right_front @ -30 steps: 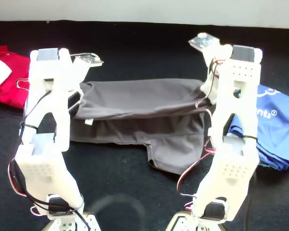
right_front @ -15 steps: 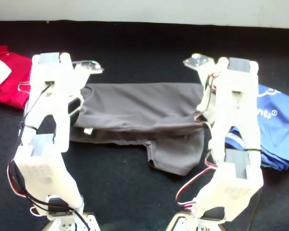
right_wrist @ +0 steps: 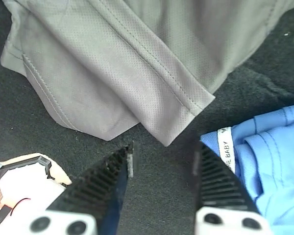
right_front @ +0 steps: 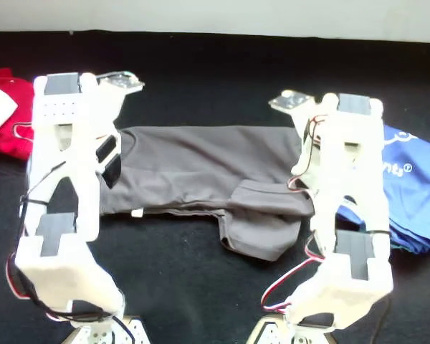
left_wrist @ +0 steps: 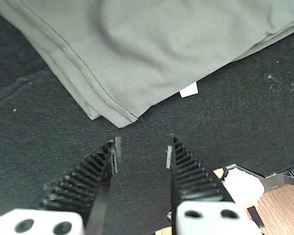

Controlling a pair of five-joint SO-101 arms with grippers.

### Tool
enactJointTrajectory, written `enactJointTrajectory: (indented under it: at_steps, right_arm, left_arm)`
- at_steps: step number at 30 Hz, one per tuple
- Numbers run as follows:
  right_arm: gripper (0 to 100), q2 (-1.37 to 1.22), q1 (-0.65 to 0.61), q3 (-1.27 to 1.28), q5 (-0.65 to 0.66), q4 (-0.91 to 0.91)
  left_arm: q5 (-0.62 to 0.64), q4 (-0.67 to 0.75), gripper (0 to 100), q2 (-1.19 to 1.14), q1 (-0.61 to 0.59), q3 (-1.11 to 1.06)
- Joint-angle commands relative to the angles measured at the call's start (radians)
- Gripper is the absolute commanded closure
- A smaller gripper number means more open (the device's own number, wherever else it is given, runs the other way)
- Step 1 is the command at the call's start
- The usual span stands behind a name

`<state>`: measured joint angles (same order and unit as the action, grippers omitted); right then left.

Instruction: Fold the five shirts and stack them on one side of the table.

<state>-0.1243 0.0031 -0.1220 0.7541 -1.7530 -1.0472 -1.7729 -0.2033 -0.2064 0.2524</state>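
Grey shirt (right_front: 201,165) lies flat in middle of black table (right_front: 201,64), folded over, sleeve flap (right_front: 261,240) poking out toward arms. Left gripper (left_wrist: 143,149) partly open, holding nothing, just off tagged corner. Right gripper (right_wrist: 163,159) same deal, spread and empty, over gap between grey hem and blue shirt (right_wrist: 264,161). Risk imo: right-side grab snags blue fabric too, or loose flap bunches and fold goes lopsided. Red shirt (right_front: 11,118) well apart on left side.

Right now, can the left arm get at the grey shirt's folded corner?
Probably yes. The left gripper is open just short of the grey shirt and its folded corner, with bare black table between them and nothing in the way.
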Motion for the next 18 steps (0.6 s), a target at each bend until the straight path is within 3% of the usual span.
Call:
enactJointTrajectory:
  at_steps: [1,5,11,15,18]
  right_arm:
    - [78.3,0.077,0.015,0.001,0.014,-0.008]
    - [78.4,0.087,0.027,-0.015,0.008,0.012]
    - [82.6,0.087,0.021,-0.071,0.005,0.033]
    - [99.8,0.091,0.041,-0.160,-0.121,-0.007]
    - [98.5,0.105,0.096,-0.209,-0.193,-0.013]
  left_arm:
    - [-0.029,-0.008,84,0.099,-0.027,0.035]
    - [-0.032,0.000,85,0.108,-0.048,0.027]
    - [-0.032,0.000,100,-0.016,-0.013,0.001]
    - [0.133,0.021,99,-0.148,-0.001,-0.007]
    - [0.199,0.080,99,-0.226,-0.004,-0.007]
